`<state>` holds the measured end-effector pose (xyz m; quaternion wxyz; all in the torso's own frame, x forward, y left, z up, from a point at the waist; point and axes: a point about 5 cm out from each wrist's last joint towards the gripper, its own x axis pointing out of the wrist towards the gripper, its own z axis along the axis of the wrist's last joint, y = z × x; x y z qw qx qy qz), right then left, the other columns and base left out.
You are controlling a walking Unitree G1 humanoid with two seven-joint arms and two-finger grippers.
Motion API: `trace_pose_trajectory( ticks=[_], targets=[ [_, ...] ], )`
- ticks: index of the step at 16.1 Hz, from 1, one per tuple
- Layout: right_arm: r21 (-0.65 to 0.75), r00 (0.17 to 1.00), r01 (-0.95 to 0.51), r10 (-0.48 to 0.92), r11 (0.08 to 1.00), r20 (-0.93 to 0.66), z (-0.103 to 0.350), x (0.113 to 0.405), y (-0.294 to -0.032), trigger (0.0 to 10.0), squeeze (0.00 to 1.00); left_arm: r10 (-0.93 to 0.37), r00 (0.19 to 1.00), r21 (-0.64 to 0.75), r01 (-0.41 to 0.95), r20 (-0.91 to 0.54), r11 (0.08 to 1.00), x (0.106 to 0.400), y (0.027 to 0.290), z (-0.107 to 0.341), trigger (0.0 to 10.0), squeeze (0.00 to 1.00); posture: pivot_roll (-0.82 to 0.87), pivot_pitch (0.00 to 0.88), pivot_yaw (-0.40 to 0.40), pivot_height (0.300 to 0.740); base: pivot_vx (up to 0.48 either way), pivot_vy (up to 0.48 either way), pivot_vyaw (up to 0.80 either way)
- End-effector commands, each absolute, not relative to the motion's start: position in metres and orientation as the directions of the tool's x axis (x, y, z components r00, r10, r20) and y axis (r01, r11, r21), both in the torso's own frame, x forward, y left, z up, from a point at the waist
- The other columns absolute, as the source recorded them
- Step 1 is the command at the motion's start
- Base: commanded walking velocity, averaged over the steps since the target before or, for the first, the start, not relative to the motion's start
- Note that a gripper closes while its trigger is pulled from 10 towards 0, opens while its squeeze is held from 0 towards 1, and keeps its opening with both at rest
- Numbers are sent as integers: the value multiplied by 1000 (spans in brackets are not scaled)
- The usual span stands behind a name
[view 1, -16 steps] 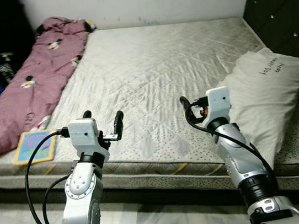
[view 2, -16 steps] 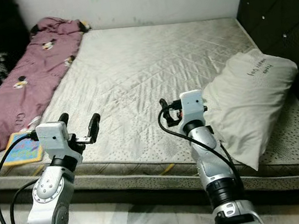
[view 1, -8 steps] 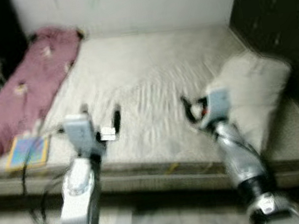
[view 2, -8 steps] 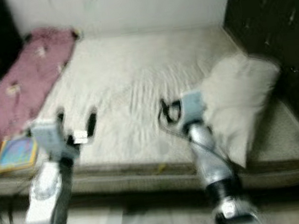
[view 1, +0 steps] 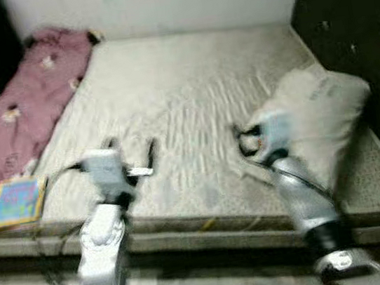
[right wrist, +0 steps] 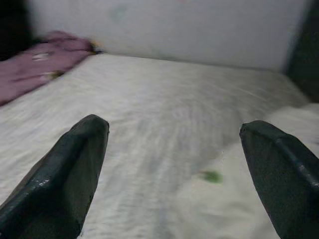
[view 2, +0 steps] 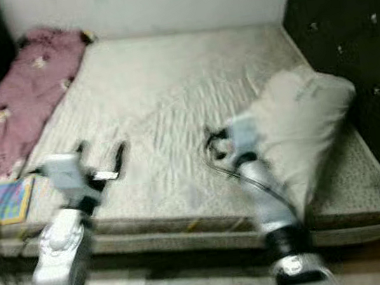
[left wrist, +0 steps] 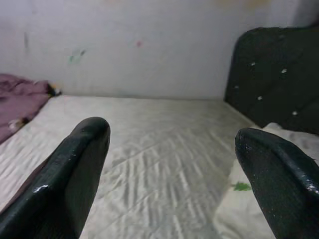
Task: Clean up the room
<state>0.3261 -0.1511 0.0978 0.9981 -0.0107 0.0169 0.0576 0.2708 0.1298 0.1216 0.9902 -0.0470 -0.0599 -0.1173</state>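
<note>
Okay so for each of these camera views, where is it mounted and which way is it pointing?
Left and right eye views: on the head, looking forward and down at the mattress; both silver arms show, left gripper and right gripper over the near edge.
Left wrist view: looks along its open fingers across the mattress toward the wall.
Right wrist view: the same, past its open fingers.
Shared: every view shows the pillow and the pink blanket.
</note>
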Motion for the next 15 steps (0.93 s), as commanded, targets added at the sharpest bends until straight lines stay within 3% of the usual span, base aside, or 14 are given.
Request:
trace_pose_trajectory(
  ticks=[1,6,8,11,15],
  targets=[
    [-1,987,-159,159,987,-13,103,329,-134,10000,0,-188,973,-57,197,131,979,271,143,123,10000,0,14,0,8,740,296,0,0],
    [4,988,-154,154,988,-18,103,329,-135,10000,0,-198,972,-55,206,129,977,271,142,123,10000,0,14,0,8,740,235,0,0],
    [9,988,-151,151,988,-20,103,329,-135,10000,0,-200,972,-52,208,127,977,271,142,123,10000,0,14,0,12,740,321,0,-800],
    [10,988,-151,151,989,-19,103,329,-135,10000,0,-199,972,-52,207,126,977,271,142,123,10000,0,15,0,12,740,277,0,0],
    [10,988,-152,153,988,-20,103,329,-135,10000,0,-184,977,-44,189,107,981,272,144,121,10000,0,15,0,12,740,0,0,0]
  ],
)
